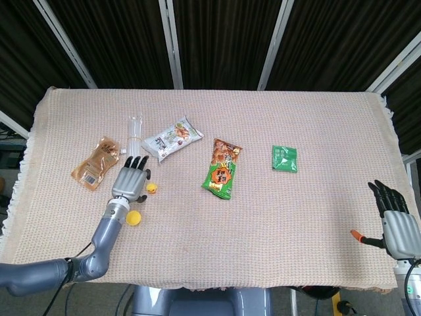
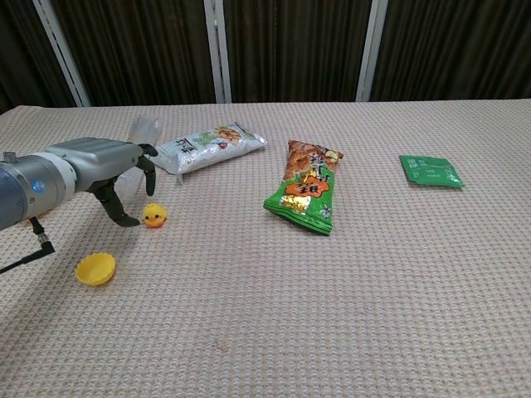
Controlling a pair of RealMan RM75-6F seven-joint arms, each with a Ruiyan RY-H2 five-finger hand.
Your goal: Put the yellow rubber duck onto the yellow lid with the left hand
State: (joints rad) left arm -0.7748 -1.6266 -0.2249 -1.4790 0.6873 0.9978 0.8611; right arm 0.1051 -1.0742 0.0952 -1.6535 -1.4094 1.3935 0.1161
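One yellow rubber duck [image 2: 153,215] is recorded on the table [image 1: 263,217], upright, just beside the fingertips of the left hand [image 2: 116,178]. One yellow lid [image 2: 96,269] is listed near the duck, toward the table's front edge, lying with its hollow side up; in the head view it is fully visible beside the left wrist. The left hand is held with fingers spread and curved downward around nothing; contact with the duck cannot be made out.

The right hand [image 1: 395,220] is seen only in the head view, at the table's front corner, fingers extended and apart, holding nothing.

Four snack packets are counted: one white [image 2: 209,146], one orange-and-green [image 2: 305,196], one small green [image 2: 430,171], one brown [image 1: 97,162]. One bundle of clear plastic tubes [image 1: 135,131] is noted, its lower part hidden behind the left hand.
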